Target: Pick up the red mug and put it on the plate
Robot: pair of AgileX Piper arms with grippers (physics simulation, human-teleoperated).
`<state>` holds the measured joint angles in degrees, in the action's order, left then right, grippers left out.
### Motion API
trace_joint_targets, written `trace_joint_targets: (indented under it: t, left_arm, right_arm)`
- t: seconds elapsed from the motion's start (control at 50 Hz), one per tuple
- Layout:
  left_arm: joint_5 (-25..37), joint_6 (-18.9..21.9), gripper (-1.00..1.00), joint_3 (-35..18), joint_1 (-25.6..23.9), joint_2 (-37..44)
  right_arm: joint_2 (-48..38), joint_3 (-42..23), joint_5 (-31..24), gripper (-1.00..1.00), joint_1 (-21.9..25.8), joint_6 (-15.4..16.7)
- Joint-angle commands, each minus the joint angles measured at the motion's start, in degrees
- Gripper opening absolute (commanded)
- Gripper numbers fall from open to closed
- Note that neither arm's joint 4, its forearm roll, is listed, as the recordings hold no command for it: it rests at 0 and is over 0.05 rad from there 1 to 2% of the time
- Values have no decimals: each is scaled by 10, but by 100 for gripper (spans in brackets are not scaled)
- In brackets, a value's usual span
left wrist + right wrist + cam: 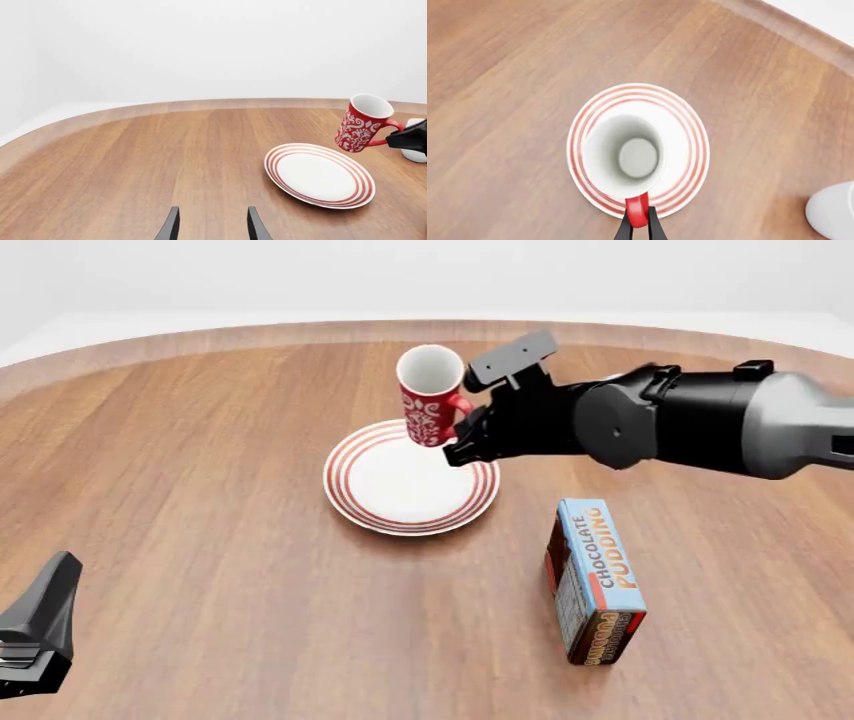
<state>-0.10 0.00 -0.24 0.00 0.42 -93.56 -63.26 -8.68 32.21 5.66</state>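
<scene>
The red mug (430,398), with its white pattern and white inside, hangs in the air above the plate (400,502), slightly tilted. My right gripper (463,425) is shut on its red loop handle. In the right wrist view I look down into the mug (630,150), with the plate's red-ringed rim (690,125) around it and the gripper (640,229) pinching the handle. The left wrist view shows the mug (359,125) clear of the plate (319,175). My left gripper (212,227) is open and empty, low over the table on the near left.
A blue and orange chocolate pudding box (598,580) lies on its side to the right of the plate, nearer to me. A plain white mug (834,210) stands on the table beyond the plate and is partly hidden by the right gripper in the left wrist view (415,154).
</scene>
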Motion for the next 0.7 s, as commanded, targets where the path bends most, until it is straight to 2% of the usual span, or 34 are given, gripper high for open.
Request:
trace_joint_targets:
  t: [0.02, 0.7]
  left_arm:
    - [0, 0, 100, 0, 0, 0]
    - [0, 0, 100, 0, 0, 0]
  right_arm:
    - [-30, -24, 8, -100, -3, -5]
    - [-134, -71, 51, -100, 1, -33]
